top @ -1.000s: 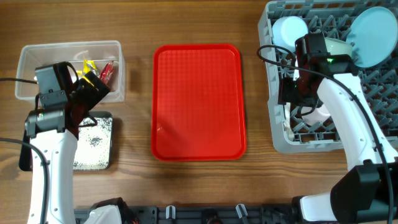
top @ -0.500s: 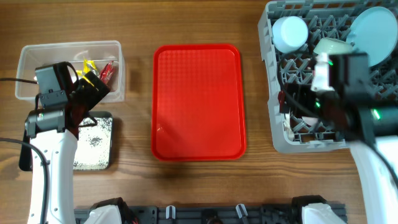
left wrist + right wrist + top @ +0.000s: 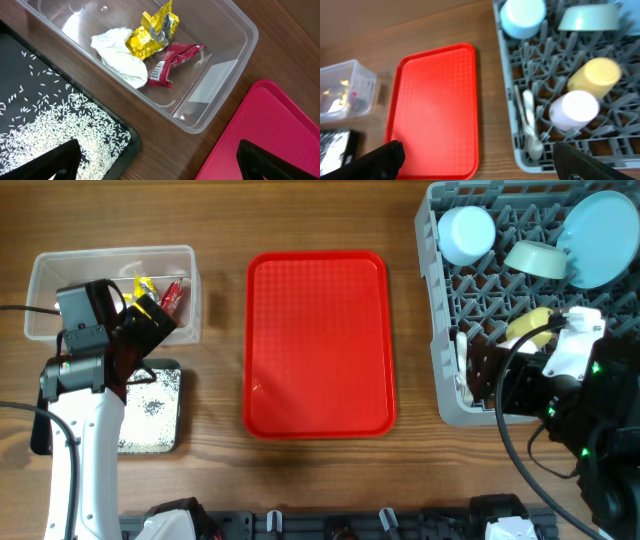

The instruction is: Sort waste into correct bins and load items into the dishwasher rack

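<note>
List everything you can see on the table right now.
clear tub: one, far left
yellow foil wrapper, red-and-clear wrapper, white tissue: one each, inside the tub
black tray: one, beside the tub, holding white crumbs
red serving tray: one, centre
grey rack: one, right
light blue plate, light blue cup, pale green bowl: one each, rack's far side
yellow cup, white cup: one each, rack's near side
white cutlery: rack's left edge, count unclear
left gripper: open, above tub and black tray
right gripper: open, by the rack

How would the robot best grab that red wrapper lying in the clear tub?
Probably from straight above, since the walls of the clear tub block the sides. Pinch the red wrapper across its narrow width, near the end lying free of the tissue and yellow foil.
</note>
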You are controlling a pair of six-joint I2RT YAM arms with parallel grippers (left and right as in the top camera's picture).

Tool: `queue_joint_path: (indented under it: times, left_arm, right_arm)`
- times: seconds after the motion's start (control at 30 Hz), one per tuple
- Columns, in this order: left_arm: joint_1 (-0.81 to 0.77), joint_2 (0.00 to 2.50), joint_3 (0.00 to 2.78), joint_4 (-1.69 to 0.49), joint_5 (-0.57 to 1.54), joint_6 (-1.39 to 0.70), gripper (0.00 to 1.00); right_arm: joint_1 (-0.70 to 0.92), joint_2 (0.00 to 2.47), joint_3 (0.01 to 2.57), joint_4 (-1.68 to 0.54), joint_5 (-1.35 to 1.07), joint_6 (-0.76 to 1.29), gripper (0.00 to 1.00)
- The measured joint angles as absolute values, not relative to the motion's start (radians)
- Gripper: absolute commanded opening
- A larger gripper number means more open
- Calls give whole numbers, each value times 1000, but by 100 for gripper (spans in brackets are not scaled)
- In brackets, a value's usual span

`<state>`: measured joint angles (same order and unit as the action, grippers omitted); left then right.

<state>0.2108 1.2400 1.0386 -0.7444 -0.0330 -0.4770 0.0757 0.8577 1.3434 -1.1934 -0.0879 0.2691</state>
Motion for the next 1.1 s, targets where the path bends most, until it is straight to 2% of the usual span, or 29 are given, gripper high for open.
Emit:
queue_joint_path:
  times: [0.13, 0.33, 0.7, 0.73, 0.93, 1.1]
  left_arm:
    - [211, 1240, 1039, -745, -33, -477, 100]
    - [211, 1240, 1039, -744, -33, -477, 100]
    - [211, 1240, 1039, -744, -33, -477, 100]
    - [211, 1240, 1039, -744, -33, -477, 100]
    - [211, 1240, 1039, -744, -33, -477, 100]
    - [211, 1240, 1039, -745, -33, -477, 100]
  right_arm:
    - [76, 858, 1343, -1161, -28, 261, 100]
    - [76, 818, 1301, -989, 22, 159, 99]
    - [71, 395, 733, -568, 39, 120, 100]
    - [71, 325, 625, -467, 39, 131, 100]
    - [70, 171, 368, -227, 31, 138, 100]
    - [70, 98, 211, -122, 7, 137, 100]
